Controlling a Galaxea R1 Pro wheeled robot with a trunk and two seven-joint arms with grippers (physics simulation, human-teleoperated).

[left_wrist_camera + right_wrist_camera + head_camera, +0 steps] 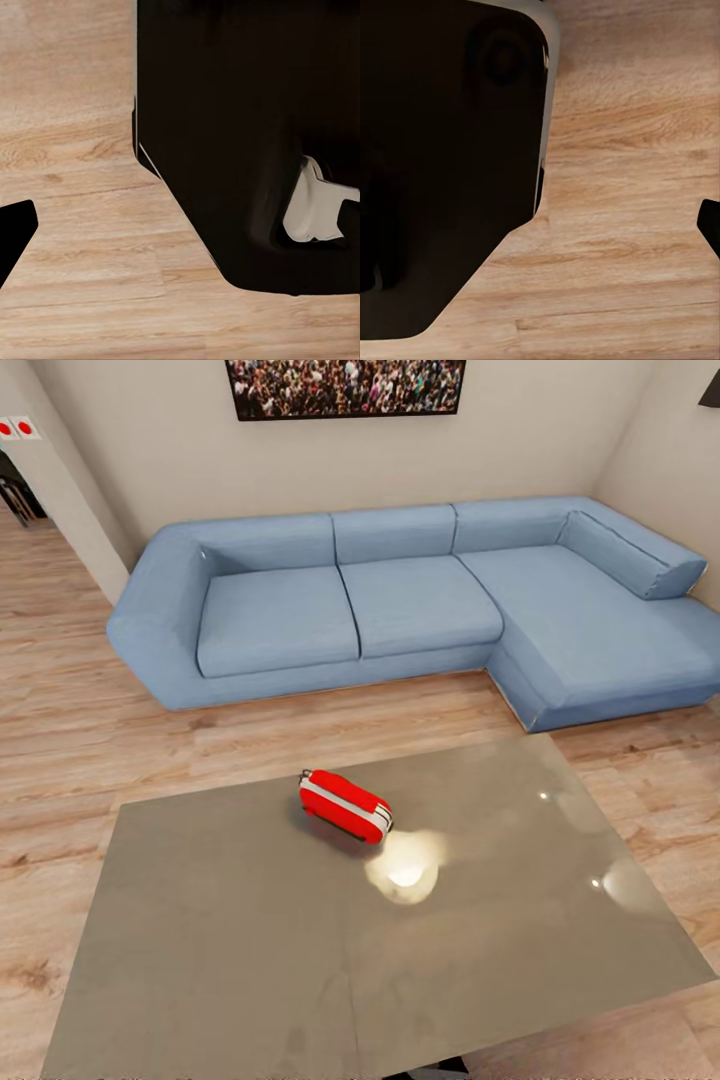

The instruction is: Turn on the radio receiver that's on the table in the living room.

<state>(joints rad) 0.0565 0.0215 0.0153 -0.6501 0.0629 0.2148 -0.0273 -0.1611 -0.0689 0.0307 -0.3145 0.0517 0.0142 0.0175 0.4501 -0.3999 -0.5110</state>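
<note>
The red radio receiver [345, 805] with its white band lies on its side near the middle of the glossy grey-taupe table [250, 940], slightly toward the sofa side. In the left wrist view a single dark fingertip [15, 234] pokes in at the frame edge over the wooden floor. The right wrist view has a similar dark fingertip [712, 223] at its edge. Neither view lets me judge how the jaws stand. Both arms hang low beside the robot's black base, far from the radio.
A light-blue L-shaped sofa [400, 600] stands behind the table, under a crowd picture [345, 385]. Wooden floor [60, 740] runs between sofa and table and around the table. The robot's black base [247, 135] [442, 165] looms large in both wrist views. A doorway opens at the far left.
</note>
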